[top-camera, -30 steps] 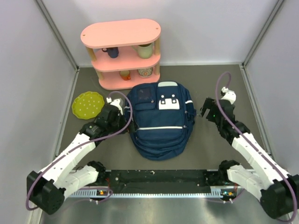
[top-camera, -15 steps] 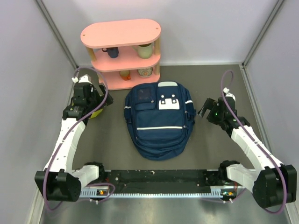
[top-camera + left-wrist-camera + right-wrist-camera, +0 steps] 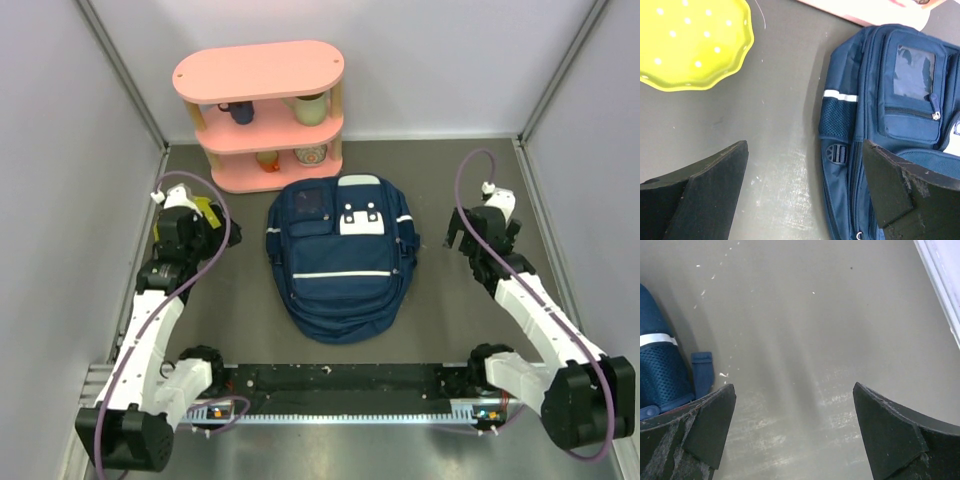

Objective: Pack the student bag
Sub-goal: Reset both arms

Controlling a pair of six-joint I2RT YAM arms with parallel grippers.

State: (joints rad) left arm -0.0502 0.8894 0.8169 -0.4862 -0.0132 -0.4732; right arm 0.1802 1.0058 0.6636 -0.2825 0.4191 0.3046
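Navy blue fabric backpack (image 3: 340, 262) with a white stripe lies flat in the middle of the grey tabletop (image 3: 440, 180), just in front of the pink oval shelf unit (image 3: 262, 72), its zipped pockets facing up. We see our left jaws spread wide and empty over the tabletop, between the yellow-green scalloped plate (image 3: 690, 45) and the backpack's left side. Our right jaws gape wide too, gripping nothing, above the tabletop just right of the backpack's mesh side pocket (image 3: 660, 371).
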